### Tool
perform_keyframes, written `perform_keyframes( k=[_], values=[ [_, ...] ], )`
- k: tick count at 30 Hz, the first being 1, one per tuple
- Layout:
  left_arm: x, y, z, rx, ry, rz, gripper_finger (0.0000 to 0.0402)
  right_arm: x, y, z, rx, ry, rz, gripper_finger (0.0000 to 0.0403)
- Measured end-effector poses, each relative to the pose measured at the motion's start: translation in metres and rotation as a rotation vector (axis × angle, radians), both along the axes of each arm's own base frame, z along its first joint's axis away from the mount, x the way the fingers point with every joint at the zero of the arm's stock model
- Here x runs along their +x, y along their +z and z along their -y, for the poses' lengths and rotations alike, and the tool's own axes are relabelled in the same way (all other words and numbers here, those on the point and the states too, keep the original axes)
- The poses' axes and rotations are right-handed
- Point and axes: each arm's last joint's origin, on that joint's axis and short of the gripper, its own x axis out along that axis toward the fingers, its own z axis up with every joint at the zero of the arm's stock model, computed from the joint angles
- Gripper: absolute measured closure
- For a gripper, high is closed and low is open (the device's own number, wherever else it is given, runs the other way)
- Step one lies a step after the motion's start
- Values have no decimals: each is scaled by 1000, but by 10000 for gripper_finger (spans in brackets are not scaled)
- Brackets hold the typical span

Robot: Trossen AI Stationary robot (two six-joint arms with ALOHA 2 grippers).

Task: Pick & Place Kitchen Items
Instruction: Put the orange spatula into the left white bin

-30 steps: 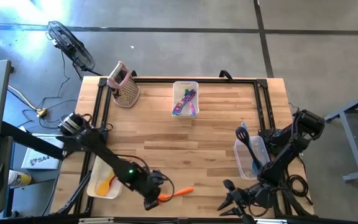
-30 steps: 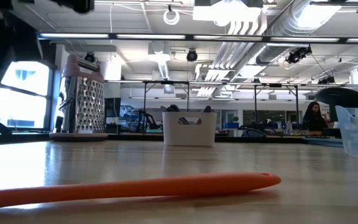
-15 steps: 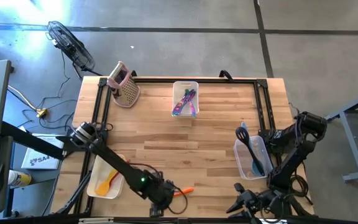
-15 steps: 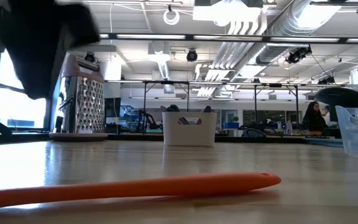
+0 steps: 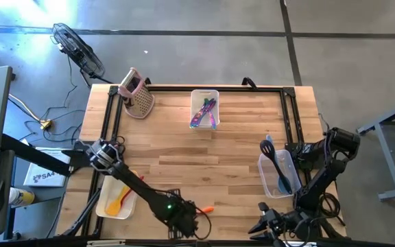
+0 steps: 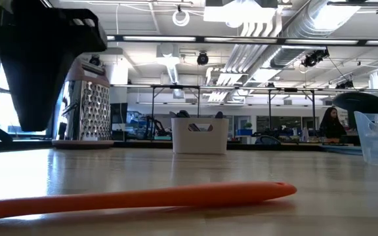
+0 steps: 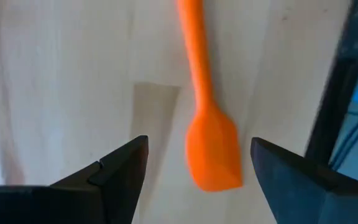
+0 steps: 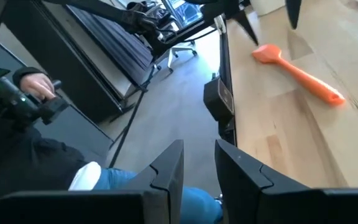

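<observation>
- I have the pale butcher-block wooden counter (image 5: 184, 158) filling the high view, with a black frame along its edges.
- My left arm reaches across the near side of the counter; its left gripper (image 7: 197, 163) hangs over the near edge, fingers (image 7: 114, 177) spread apart with nothing between them but the spatula blade below, which they do not touch.
- My right arm is folded at the counter's right side, and the right gripper (image 8: 199, 163) sits above the near edge, well left of the near right corner. Its fingers (image 8: 166, 168) stand a narrow gap apart and hold nothing.
- A pink box grater with a metal face (image 5: 137, 94) stands upright at the far left corner.
- A clear rectangular plastic bin (image 5: 277, 177) sits by the right edge, holding a black utensil and a blue one.
- A white rectangular bin (image 5: 204, 108) at the far middle holds purple and blue utensils.
- A pale tray (image 5: 112, 199) at the near left holds a yellow spoon (image 5: 117, 202).
- The slim orange silicone spatula (image 7: 204, 118) lies flat on the counter near the near edge, directly under the left gripper, blade toward the left.
- In the right wrist view I see a person's hand (image 8: 36, 84) beyond the counter.
</observation>
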Motion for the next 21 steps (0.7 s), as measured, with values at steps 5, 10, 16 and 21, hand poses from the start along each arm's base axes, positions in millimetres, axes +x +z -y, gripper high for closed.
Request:
perform_keyframes(
  k=[5,10,16,21],
  values=[
    [3,-1,3,-32,43,23,126,-2,1,-2,20,22,1,319],
    [6,-9,5,-45,76,11,126,-5,1,-3,43,30,-10,319],
    [7,-18,6,-46,98,-20,126,-10,3,-6,62,46,-1,319],
    [8,-18,7,-57,123,-13,126,-14,4,-8,70,59,2,319]
  ],
)
